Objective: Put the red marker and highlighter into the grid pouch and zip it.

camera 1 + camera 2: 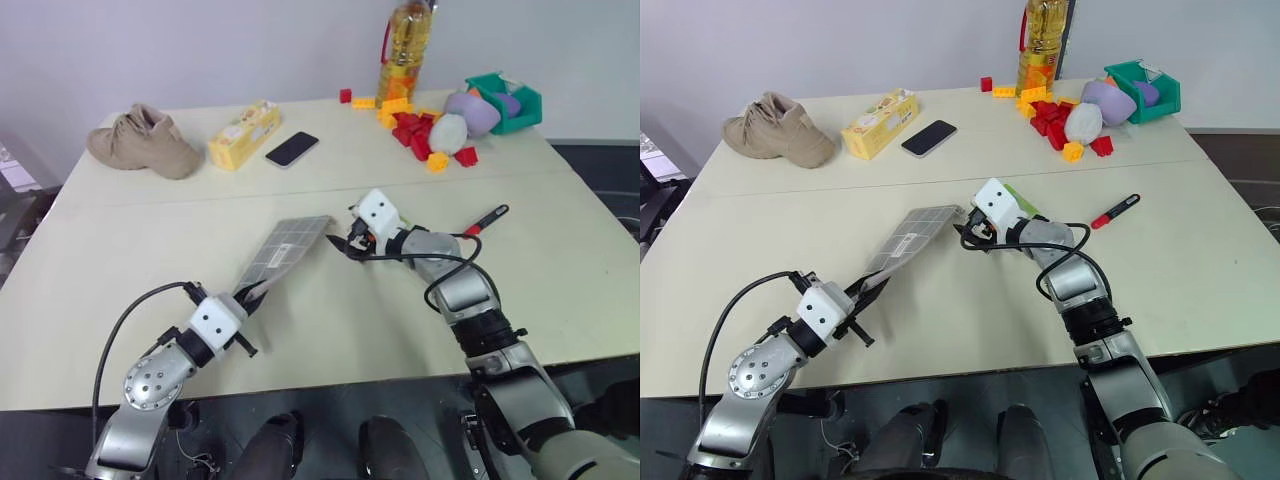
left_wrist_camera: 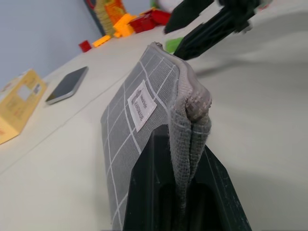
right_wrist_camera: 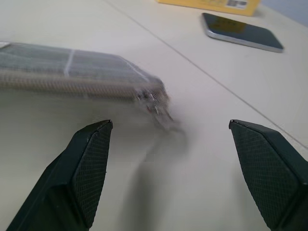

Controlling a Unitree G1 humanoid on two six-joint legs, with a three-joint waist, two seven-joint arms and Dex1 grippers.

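- Grid pouch (image 1: 283,249) lies mid-counter, long axis running 7 to 1 o'clock; left end effector (image 1: 252,296) is clamped on its near end.
- Right end effector (image 1: 342,243), fingers spread and empty, faces the far end.
- Red marker (image 1: 486,220) lies at 3 o'clock, black phone (image 1: 292,148) at 12.
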